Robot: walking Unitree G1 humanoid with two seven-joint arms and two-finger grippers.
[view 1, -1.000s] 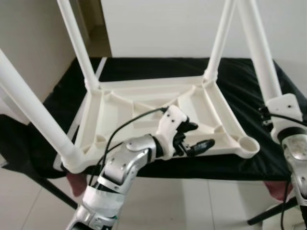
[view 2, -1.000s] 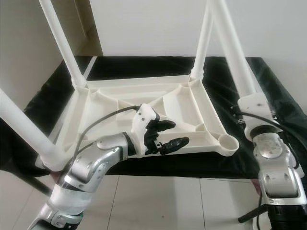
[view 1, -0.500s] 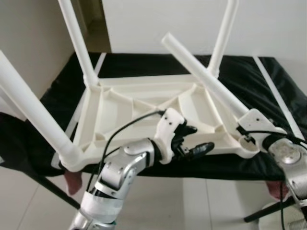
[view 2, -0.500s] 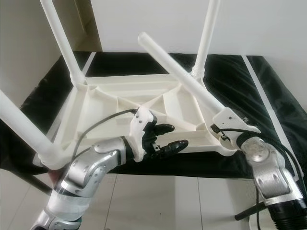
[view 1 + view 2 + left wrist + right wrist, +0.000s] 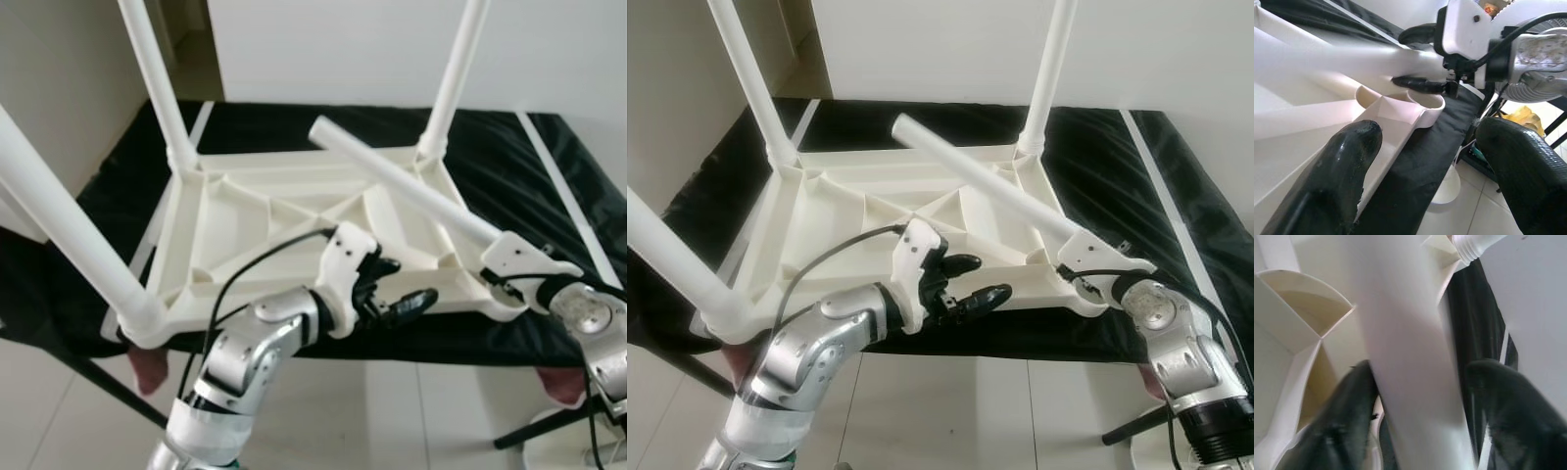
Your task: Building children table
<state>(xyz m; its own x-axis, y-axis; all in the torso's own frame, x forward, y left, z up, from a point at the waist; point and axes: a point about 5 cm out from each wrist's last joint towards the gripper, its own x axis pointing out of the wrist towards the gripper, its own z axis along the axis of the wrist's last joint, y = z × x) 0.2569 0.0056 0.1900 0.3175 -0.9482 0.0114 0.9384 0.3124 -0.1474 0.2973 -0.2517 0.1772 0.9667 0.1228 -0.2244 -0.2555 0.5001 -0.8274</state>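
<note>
A white plastic table top [image 5: 255,211] lies upside down on a black cloth. Three white legs stand in its corners: far left [image 5: 157,88], far right [image 5: 453,78] and near left [image 5: 69,230]. My right gripper [image 5: 1087,266] is shut on the fourth leg [image 5: 402,186], which leans low across the top, its free end pointing far left. Its lower end is by the empty near-right corner socket [image 5: 1425,100]. In the right wrist view the fingers [image 5: 1347,401] clasp the leg [image 5: 1410,362]. My left gripper [image 5: 397,289] hovers open at the top's front edge, holding nothing.
The black cloth-covered surface [image 5: 549,166] spreads beyond the table top on all sides. White tiled floor [image 5: 392,411] lies in front, with a black stand leg [image 5: 108,387] at the left. A fan [image 5: 1547,73] stands on the floor to the right. A white wall is behind.
My right gripper has swung the fourth leg down from upright to a low slant across the table top, and moved to the near-right corner. The left gripper has stayed put.
</note>
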